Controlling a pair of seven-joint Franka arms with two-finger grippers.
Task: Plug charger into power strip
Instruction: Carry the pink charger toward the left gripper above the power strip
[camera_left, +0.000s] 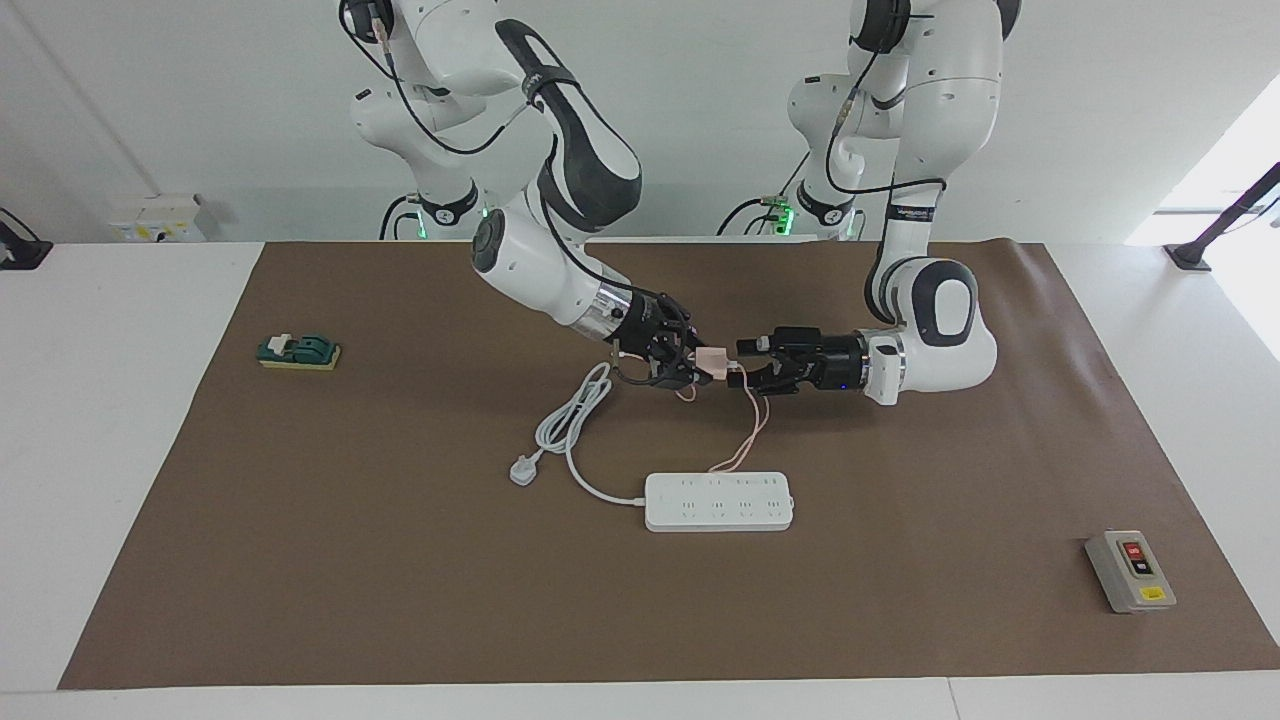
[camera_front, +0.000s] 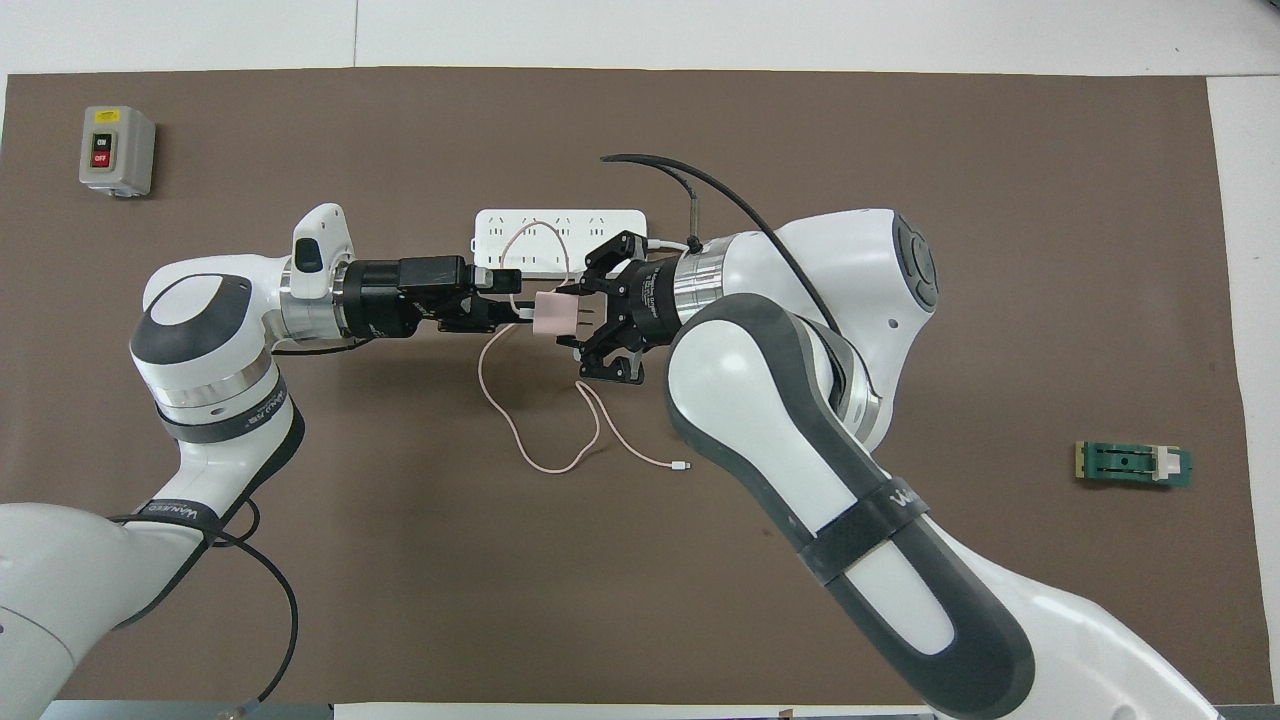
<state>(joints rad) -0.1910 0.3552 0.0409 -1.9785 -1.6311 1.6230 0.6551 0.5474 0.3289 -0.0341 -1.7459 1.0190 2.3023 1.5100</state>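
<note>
The pale-pink charger (camera_left: 711, 362) (camera_front: 552, 313) hangs in the air over the mat, with my right gripper (camera_left: 698, 363) (camera_front: 572, 316) shut on it. Its thin pink cable (camera_left: 748, 437) (camera_front: 545, 455) droops to the mat in loops. My left gripper (camera_left: 743, 362) (camera_front: 512, 299) is open and level, fingertips right at the charger's cable end; I cannot tell whether they touch it. The white power strip (camera_left: 718, 501) (camera_front: 500, 225) lies flat on the mat, farther from the robots than both grippers, partly covered by them in the overhead view.
The strip's thick white cord (camera_left: 572, 412) coils toward the right arm's end and ends in a white plug (camera_left: 523, 468). A grey switch box (camera_left: 1130, 570) (camera_front: 117, 150) sits toward the left arm's end. A green block (camera_left: 298, 351) (camera_front: 1133, 464) lies near the other edge of the mat.
</note>
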